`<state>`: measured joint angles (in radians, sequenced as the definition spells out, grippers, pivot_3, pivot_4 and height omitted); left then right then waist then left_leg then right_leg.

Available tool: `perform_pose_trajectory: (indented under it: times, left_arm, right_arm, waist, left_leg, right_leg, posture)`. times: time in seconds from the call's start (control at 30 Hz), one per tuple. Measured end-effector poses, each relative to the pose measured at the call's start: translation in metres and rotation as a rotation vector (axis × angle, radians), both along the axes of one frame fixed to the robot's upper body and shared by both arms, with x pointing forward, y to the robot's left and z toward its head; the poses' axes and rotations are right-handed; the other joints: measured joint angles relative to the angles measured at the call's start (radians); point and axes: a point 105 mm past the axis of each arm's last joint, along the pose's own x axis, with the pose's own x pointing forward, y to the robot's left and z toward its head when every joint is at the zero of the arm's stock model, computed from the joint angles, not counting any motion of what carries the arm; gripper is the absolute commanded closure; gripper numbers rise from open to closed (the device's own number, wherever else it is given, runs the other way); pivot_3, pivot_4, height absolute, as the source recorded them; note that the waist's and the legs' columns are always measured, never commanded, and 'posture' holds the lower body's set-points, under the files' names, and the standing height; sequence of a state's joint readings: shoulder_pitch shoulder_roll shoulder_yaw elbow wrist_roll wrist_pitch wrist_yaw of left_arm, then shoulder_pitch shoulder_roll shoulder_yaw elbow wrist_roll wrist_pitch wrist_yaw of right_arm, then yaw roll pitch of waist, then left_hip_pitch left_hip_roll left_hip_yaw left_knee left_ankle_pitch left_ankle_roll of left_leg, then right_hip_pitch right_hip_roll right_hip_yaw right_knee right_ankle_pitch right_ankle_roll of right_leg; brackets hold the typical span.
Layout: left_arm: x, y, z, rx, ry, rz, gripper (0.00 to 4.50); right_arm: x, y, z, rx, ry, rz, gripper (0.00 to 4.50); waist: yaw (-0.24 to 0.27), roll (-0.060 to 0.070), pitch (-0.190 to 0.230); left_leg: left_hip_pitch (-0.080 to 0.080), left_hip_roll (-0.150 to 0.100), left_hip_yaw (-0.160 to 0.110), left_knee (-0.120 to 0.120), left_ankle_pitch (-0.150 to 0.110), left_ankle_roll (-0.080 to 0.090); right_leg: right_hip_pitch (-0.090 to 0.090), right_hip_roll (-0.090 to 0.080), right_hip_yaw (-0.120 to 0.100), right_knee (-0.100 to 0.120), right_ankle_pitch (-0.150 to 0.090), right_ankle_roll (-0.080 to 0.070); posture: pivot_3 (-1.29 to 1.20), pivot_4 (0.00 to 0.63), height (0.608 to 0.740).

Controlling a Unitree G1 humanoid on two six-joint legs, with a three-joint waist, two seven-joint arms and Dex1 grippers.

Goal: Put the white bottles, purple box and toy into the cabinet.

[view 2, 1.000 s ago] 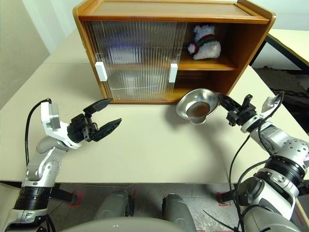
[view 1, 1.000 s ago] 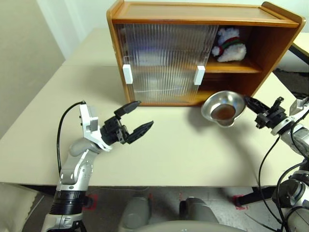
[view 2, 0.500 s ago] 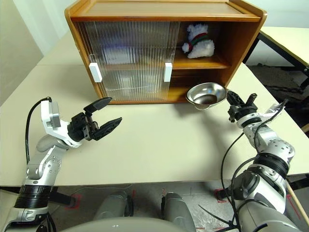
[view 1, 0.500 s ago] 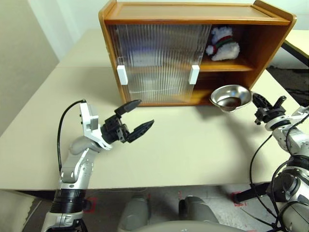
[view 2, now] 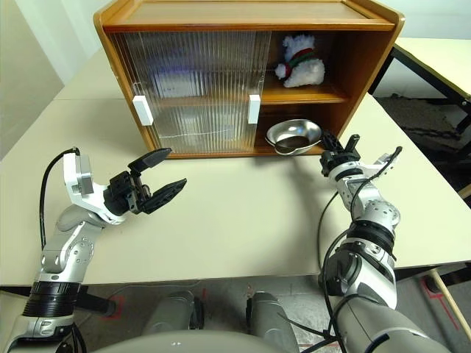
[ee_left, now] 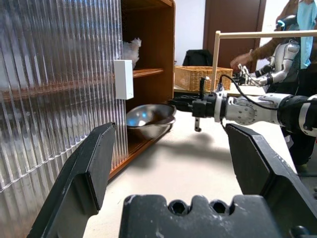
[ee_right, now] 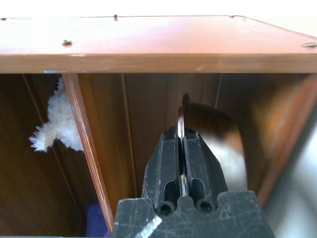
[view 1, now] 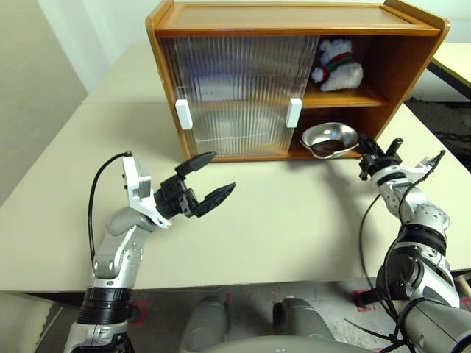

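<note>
While the right gripper pinches the rim of a metal bowl at the open right end of the cabinet, over its lower shelf, the toy sits on the upper shelf; the left gripper hangs spread wide above the table.

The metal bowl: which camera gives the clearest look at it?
The left eye view: the metal bowl shows whole, at the cabinet's lower shelf opening, its rim held by the right gripper. The right eye view shows much the same. The left wrist view shows it side-on; the right wrist view shows its rim edge-on.
</note>
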<state>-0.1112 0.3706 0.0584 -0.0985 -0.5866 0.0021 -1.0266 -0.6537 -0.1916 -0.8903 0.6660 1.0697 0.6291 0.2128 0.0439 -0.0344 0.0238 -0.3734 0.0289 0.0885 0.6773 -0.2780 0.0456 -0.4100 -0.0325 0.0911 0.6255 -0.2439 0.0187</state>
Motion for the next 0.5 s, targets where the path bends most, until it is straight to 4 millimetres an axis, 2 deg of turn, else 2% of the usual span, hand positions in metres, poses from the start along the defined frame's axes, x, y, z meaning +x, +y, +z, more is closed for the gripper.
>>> perform_pose_trajectory:
  times: [0.07,0.23,0.37,0.5]
  left_arm:
    - [0.000,-0.001,0.000,-0.002,0.000,-0.001,0.00]
    - [0.000,0.000,0.000,-0.001,0.000,0.000,0.00]
    - [0.000,0.000,0.000,-0.001,0.001,0.003,0.00]
    - [0.001,0.000,0.000,-0.001,0.001,0.006,0.00]
  right_arm:
    - [0.008,0.007,0.008,-0.012,-0.009,0.001,4.50]
    - [0.021,0.008,0.019,-0.046,-0.008,-0.059,4.50]
    - [0.027,0.016,0.010,-0.052,0.033,-0.071,4.50]
    - [0.030,0.016,-0.002,-0.054,0.084,-0.117,4.50]
  waist:
    - [-0.001,0.001,0.001]
    - [0.002,0.001,0.001]
    - [0.002,0.001,0.001]
    - [0.002,0.001,0.001]
  left_leg:
    - [0.000,0.000,0.000,0.000,0.000,0.000]
    - [0.000,0.000,0.000,-0.003,0.000,0.000]
    - [0.000,0.000,0.000,-0.005,0.000,0.000]
    - [0.001,-0.001,0.000,-0.009,0.000,0.000]
  right_leg:
    - [0.000,0.000,0.000,0.000,0.000,0.000]
    - [-0.001,0.000,0.000,0.000,0.000,-0.001]
    - [-0.001,0.000,0.000,0.000,0.001,-0.001]
    - [-0.002,0.000,0.000,0.000,0.001,-0.001]
  posture:
    - [0.21,0.000,0.740]
    - [0.21,0.000,0.740]
    - [0.22,0.000,0.740]
    - [0.22,0.000,0.740]
